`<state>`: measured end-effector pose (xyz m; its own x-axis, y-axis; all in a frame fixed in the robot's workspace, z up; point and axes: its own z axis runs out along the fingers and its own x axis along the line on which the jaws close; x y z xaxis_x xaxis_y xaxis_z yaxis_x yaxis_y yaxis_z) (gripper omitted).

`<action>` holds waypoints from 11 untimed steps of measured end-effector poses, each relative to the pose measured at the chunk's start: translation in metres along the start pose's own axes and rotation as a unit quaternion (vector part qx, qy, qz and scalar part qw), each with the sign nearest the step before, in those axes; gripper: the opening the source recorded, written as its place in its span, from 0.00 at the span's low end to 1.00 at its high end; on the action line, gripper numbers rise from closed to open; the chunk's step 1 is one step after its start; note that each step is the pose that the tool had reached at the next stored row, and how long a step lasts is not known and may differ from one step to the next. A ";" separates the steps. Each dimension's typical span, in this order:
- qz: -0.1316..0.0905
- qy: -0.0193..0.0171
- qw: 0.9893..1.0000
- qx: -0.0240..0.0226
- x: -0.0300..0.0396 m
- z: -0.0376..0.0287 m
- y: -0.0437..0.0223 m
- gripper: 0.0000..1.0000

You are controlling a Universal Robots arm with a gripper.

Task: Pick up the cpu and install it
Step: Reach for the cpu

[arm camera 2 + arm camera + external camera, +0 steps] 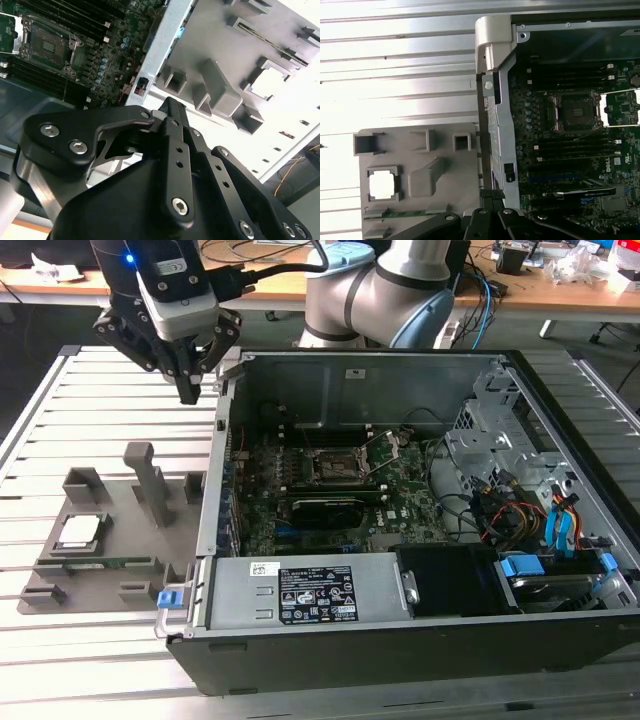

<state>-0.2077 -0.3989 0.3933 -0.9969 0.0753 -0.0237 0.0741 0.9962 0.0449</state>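
Note:
The cpu (80,532) is a small silvery square chip lying flat in a recess of the grey holder tray (130,510) on the slatted table, at the exterior view's left. It also shows as a bright square in both wrist views (382,184) (272,82). My gripper (188,392) hangs well above the table between the tray and the computer case's side wall, fingers together with nothing between them (170,106) (489,194). The open motherboard socket (340,468) sits inside the case (575,111) (47,47), with its metal frame lifted.
The open black computer case (400,640) lies at the exterior view's right, with drive cages and cables inside. A green memory stick (100,562) rests in a tray slot beside the cpu. Grey posts (148,480) rise from the tray. The arm's base (370,300) stands behind the case.

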 end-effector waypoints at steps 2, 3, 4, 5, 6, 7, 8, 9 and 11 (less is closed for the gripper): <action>0.000 0.000 1.000 0.000 0.0022 -0.0001 -0.0002 0.11; 0.000 0.000 1.000 0.000 0.0042 -0.0001 -0.0003 0.11; 0.000 0.000 1.000 0.000 0.0067 -0.0002 -0.0005 0.11; 0.000 0.000 1.000 0.000 0.0095 -0.0002 -0.0007 0.11; 0.000 0.000 1.000 0.000 0.0102 -0.0002 -0.0007 0.11; 0.000 0.000 1.000 0.000 0.0111 -0.0003 -0.0008 0.11; 0.000 0.000 1.000 0.000 0.0134 -0.0004 -0.0010 0.11; 0.000 0.000 1.000 0.000 0.0162 -0.0005 -0.0012 0.11; 0.000 0.000 1.000 0.000 0.0234 -0.0006 -0.0017 0.11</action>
<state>-0.2312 -0.3988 0.3933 -0.9969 0.0754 -0.0237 0.0742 0.9962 0.0450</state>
